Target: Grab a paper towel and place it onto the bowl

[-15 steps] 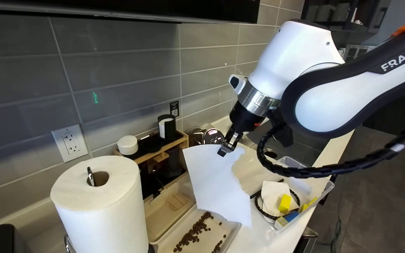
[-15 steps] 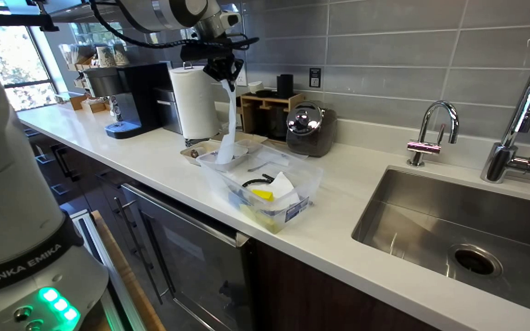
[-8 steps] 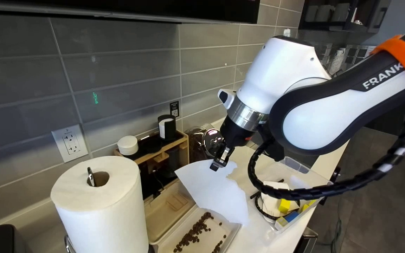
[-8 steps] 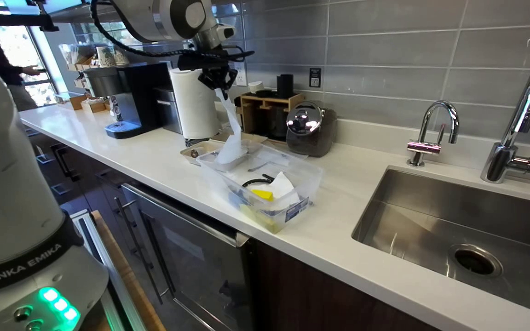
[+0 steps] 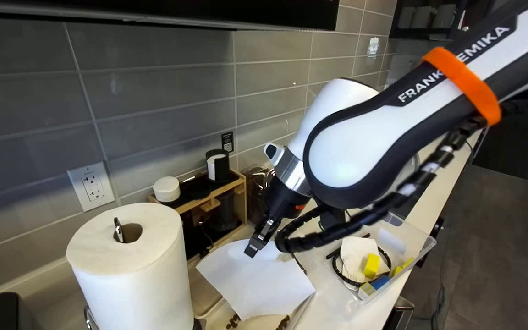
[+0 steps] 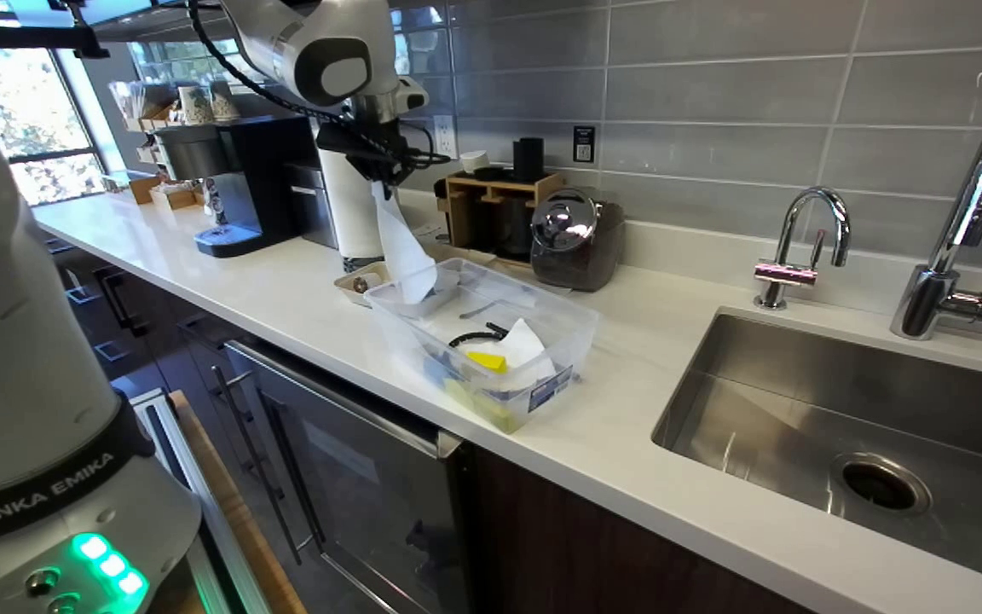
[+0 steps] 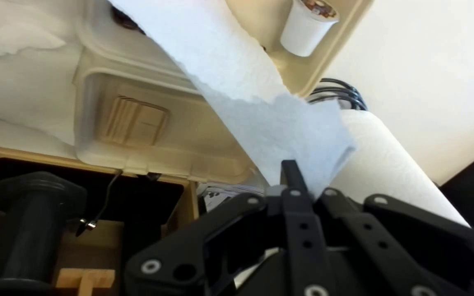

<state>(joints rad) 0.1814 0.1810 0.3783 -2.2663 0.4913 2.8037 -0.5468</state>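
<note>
The paper towel (image 5: 255,279), a limp white sheet with a torn edge, hangs from my gripper (image 5: 251,250). In the wrist view the gripper (image 7: 298,176) is closed on one end of the sheet (image 7: 237,78), with one finger in front of it. The sheet covers much of a shallow beige tray (image 5: 264,323) of dark brown beans. I cannot tell whether its lower edge touches the tray. An exterior view shows the sheet (image 6: 406,256) nearly edge-on below the gripper (image 6: 384,183). No round bowl shows; this tray lies under the sheet.
The thick white roll (image 5: 131,284) stands close by the tray. A wooden organizer (image 5: 209,197) is against the wall. A clear plastic bin (image 6: 491,358) holds yellow blocks and white paper. A glass jar (image 6: 576,239) and a sink (image 6: 798,409) lie beyond. A white pod (image 7: 307,28) sits in the tray.
My gripper has moved down and towards the roll, still holding the sheet. The sheet has swung lower over the tray and now hides most of the beans.
</note>
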